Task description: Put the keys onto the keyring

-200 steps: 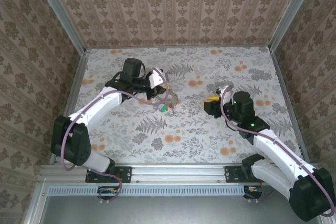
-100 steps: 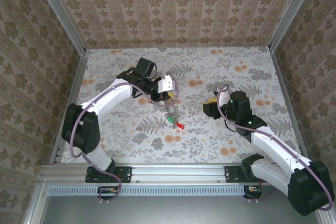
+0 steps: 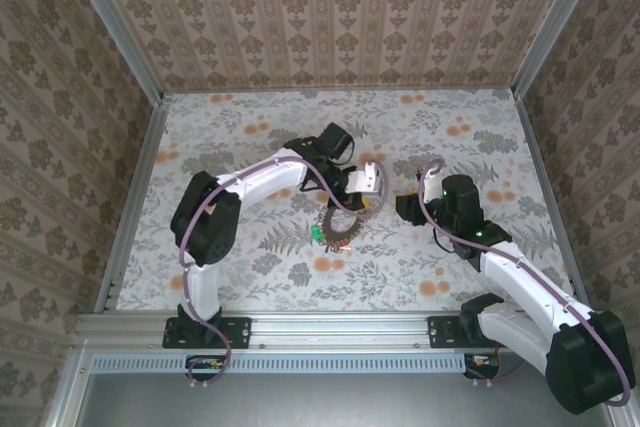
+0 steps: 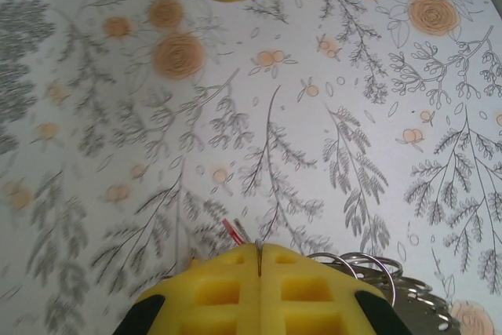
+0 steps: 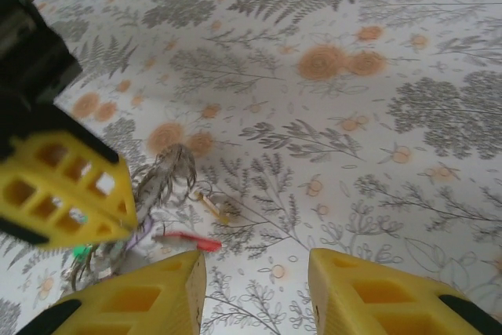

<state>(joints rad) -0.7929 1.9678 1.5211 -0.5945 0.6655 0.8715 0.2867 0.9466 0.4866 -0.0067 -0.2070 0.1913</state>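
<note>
My left gripper (image 3: 367, 190) is shut on the keyring (image 3: 340, 226), a silvery-tan coiled loop that hangs below it over the middle of the table. A thin wire is pinched between its yellow fingers (image 4: 227, 292), with steel split rings (image 4: 362, 266) beside them. On the loop hang keys with a red tag (image 5: 188, 240), a green tag (image 5: 78, 253) and a purple one (image 5: 138, 233). A yellow-tagged key (image 5: 212, 206) shows beside the loop (image 5: 161, 178); I cannot tell whether it is attached. My right gripper (image 5: 255, 288) is open and holds nothing, just right of the keys.
The table (image 3: 450, 267) has a floral cloth and is walled by patterned panels on three sides. The two grippers are close together at mid-table, with the right gripper (image 3: 403, 207) a short gap from the left one. Open cloth lies all round them.
My left arm has moved a short way right over the table, carrying the keyring and keys to just beside the right gripper. The right gripper has barely moved.
</note>
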